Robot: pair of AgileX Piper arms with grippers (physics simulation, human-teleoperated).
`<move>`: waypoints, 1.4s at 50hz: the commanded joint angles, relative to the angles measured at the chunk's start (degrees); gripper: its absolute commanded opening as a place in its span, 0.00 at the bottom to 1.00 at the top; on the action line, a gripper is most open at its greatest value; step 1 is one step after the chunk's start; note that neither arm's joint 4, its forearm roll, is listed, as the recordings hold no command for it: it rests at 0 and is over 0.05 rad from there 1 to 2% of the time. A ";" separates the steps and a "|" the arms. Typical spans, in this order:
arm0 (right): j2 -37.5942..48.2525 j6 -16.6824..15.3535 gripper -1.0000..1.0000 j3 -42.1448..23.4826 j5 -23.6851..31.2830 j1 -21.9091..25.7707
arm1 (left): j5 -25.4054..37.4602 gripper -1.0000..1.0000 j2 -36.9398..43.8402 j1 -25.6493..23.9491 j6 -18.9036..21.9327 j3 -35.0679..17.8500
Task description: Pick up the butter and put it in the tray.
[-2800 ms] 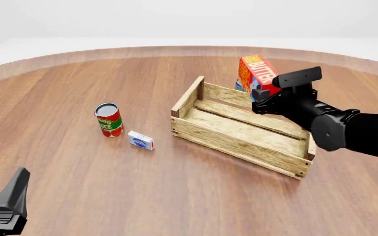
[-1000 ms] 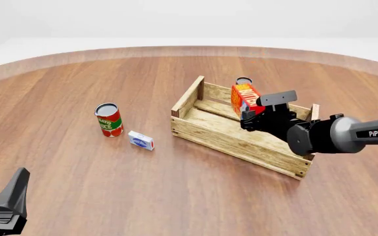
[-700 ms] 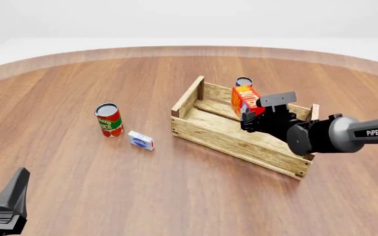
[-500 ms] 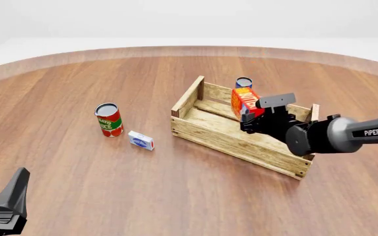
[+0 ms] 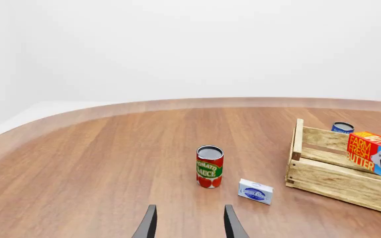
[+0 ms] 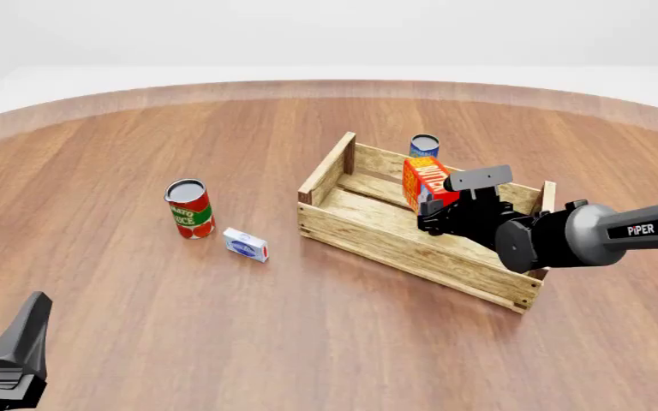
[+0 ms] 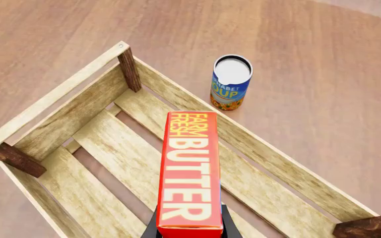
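here the right fingers (image 7: 212, 215) apparently grip the butter (image 7: 190, 171) above the tray (image 7: 65, 126)

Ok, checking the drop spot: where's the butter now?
Right of centre in the front view, the butter is held by the right gripper over the tray.

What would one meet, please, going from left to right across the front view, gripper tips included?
Left gripper → tomato sauce can → small white-and-blue box → wooden tray, with the butter held over it by the right gripper.
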 commanded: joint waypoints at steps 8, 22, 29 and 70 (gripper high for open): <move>-0.50 1.26 0.00 -1.08 0.02 -0.31 | 0.00 1.00 0.00 0.00 0.00 0.00; -0.76 1.85 1.00 -1.07 0.01 -0.04 | 0.00 1.00 0.00 0.00 0.00 0.00; -1.25 1.90 1.00 -0.88 0.08 0.13 | 0.00 1.00 0.00 0.00 0.00 0.00; -8.97 0.41 1.00 2.44 2.65 -0.14 | 0.00 1.00 0.00 0.00 0.00 0.00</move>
